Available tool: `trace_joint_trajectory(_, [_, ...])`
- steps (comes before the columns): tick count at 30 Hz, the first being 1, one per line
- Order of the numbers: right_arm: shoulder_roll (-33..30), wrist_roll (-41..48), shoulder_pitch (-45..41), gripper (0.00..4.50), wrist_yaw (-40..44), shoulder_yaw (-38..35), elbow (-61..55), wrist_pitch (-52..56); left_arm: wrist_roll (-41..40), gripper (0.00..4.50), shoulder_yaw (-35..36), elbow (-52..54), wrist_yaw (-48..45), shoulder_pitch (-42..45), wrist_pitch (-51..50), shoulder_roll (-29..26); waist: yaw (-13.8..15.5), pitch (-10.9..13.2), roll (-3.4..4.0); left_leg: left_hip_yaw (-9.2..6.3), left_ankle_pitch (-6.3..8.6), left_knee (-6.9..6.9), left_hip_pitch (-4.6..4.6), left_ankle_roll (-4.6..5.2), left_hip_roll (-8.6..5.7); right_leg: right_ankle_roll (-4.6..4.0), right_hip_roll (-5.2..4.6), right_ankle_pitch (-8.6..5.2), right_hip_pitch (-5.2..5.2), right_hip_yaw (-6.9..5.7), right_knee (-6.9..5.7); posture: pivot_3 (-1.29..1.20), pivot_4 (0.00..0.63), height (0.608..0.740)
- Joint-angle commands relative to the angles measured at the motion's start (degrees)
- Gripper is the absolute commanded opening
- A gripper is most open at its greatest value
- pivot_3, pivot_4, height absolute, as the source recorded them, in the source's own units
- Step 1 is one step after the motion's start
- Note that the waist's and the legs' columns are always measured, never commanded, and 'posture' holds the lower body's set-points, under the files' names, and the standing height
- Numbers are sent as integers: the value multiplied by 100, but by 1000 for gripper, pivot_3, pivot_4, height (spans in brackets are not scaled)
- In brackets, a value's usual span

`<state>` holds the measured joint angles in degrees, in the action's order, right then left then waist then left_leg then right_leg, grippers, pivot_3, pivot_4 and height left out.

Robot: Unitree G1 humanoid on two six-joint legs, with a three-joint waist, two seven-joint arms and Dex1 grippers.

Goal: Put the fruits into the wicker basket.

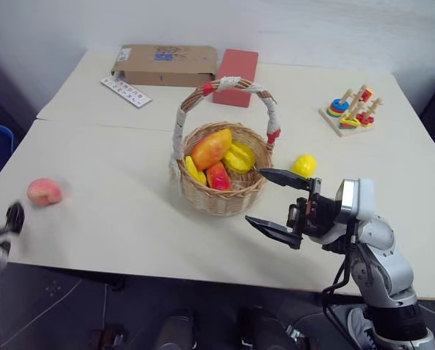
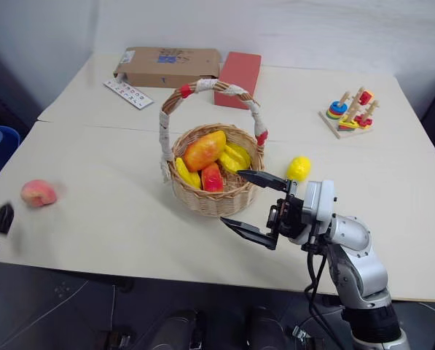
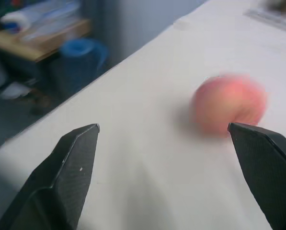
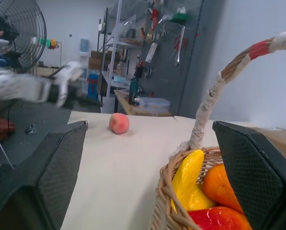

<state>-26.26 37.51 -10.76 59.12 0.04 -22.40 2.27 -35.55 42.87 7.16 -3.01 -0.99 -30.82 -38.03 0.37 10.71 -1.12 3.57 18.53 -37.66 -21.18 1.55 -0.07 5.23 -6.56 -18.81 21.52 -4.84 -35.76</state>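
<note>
From my head cameras, the wicker basket [image 1: 222,169] sits mid-tabletop [image 1: 115,219] and already holds several fruits: an orange-red one on top, yellow pieces and a red one beside it. Two fruits are left out. The peach [image 1: 44,192] lies alone near the tabletop's left edge, well apart from the basket, and the lemon [image 1: 304,165] rests just to the basket's right. My right hand [image 1: 279,204] hovers just in front of the basket, fingers spread wide, with nothing in it. My left hand [image 1: 13,217] is at the left edge, near the peach and a little nearer me.

Through my left wrist camera, the peach [image 3: 229,103] sits on the tabletop ahead, close to one fingertip; my fingers [image 3: 71,163] stand released and apart, not yet around it.

Through my right wrist camera, I look between my parted, empty fingers [image 4: 51,177] at the basket rim [image 4: 169,191] with its wrapped handle, fruit inside, and the peach [image 4: 119,123] far across the tabletop.

I judge the job mostly done: peach and lemon remain, the peach likely next.
</note>
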Motion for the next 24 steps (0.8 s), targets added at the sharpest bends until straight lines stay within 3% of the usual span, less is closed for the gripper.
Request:
trace_joint_trajectory(1, [34, -23, 8, 4340, 25, -2, -121, -105, 279, 4500, -362, -625, -235, 476, -209, -358, -105, 0, 2, 3, 0, 4, 1, 1, -2, 2, 0, 1, 0, 1, -14, 0, 150, 740])
trace_joint_trajectory(5, [35, -56, 116, 4340, 47, -28, -144, -133, 992, 4500, -1092, -1675, -275, 1234, -191, -755, -188, 0, 2, 1, -1, 19, 0, 0, -2, 2, 2, 1, 7, -30, -13, 0, 150, 740])
trace_joint_trajectory(10, [-17, -65, 337, 4340, 18, -142, -217, -178, 1257, 4500, -1087, -2077, -84, 1465, -400, -709, -198, -1, -1, 4, 0, 21, -3, -1, -1, 3, -5, 1, 8, -74, -10, 0, 150, 740])
trace_joint_trajectory(14, [-24, -97, 414, 4500, 16, -177, -188, -237, 1346, 3651, -1053, -2056, -197, 1201, -644, -729, -187, -1, -2, 5, -1, 12, -2, -2, 1, 2, -12, 1, 4, -91, -12, 0, 150, 740])
trace_joint_trajectory(16, [-17, -107, 426, 4500, 32, -170, -164, -259, 1251, 3008, -985, -1961, -381, 1080, -714, -697, -180, -1, -1, 1, -3, 3, -1, -5, 5, 2, -13, 1, -2, -96, -15, 0, 150, 740])
trace_joint_trajectory(18, [-15, -127, 443, 4500, 72, -172, -119, -298, 1152, 2678, -848, -1824, -631, 974, -454, -610, -184, -1, -1, 2, -5, 2, 0, -9, 5, 2, -16, 1, -2, -95, -18, 0, 150, 740])
trace_joint_trajectory(21, [-78, -174, 515, 4500, 174, -221, -21, -396, 1011, 2646, -630, -1369, -1363, 845, 629, -480, -175, 0, -1, -1, -10, 2, 1, -18, 6, 2, -21, 1, 1, -96, -12, 0, 150, 740])
trace_joint_trajectory(24, [-220, -260, 689, 4500, 255, -451, 141, -545, 329, 2646, -678, -31, -2771, 382, 1027, -451, -144, 0, -2, -6, -13, 2, -1, -24, 9, 2, -22, 1, 1, -99, -8, 0, 150, 740])
